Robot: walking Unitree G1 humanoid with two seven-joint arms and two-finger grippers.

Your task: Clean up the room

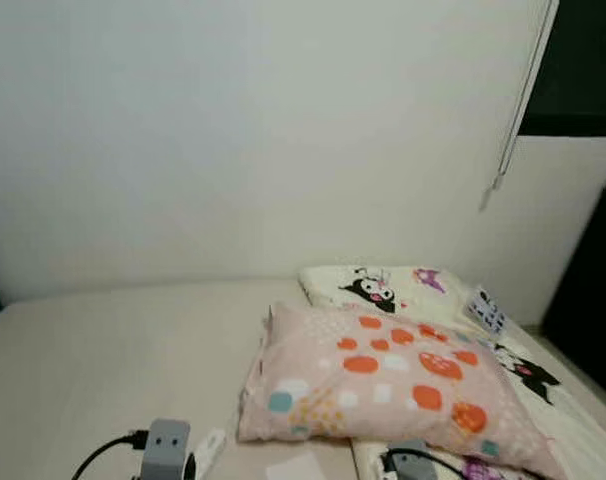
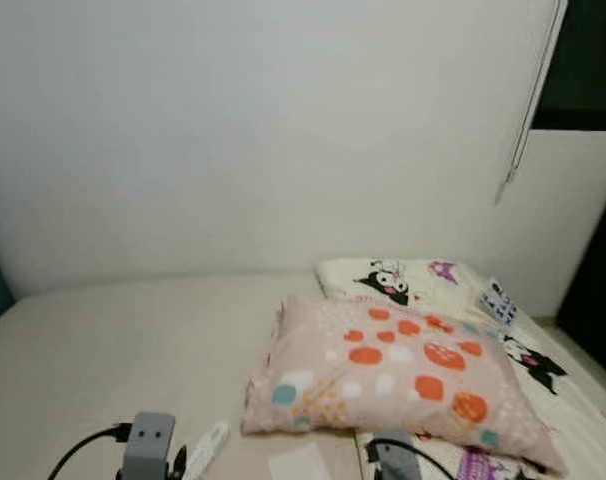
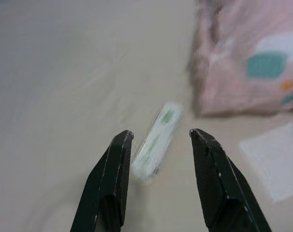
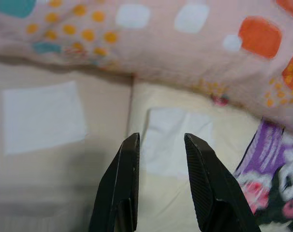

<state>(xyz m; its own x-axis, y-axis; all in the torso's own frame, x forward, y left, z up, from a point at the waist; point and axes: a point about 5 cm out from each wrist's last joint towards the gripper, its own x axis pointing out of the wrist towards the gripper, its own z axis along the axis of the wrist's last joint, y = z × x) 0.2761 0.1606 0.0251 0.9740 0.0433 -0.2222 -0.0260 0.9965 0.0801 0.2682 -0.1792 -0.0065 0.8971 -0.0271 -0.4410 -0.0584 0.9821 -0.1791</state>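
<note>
While my left gripper (image 3: 161, 135) hangs with fingers apart around the small white packet (image 3: 156, 145) just beside the pink pillow (image 1: 383, 385), I judge pickup next: lower, close; right gripper (image 4: 161, 140) hovers apart too.

Pink pillow (image 1: 383, 385) on a beige bed (image 1: 103, 350)

On the pillow: orange and teal spots (some white); beside it: a white-green wrapper (image 3: 156, 140), cartoon-print white bedding (image 1: 403, 285).

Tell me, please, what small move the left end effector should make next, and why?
Probably ease the left end effector forward and down, then close: the wrapper lies on the bed between its open fingers, ungrasped, beside the pillow.
</note>
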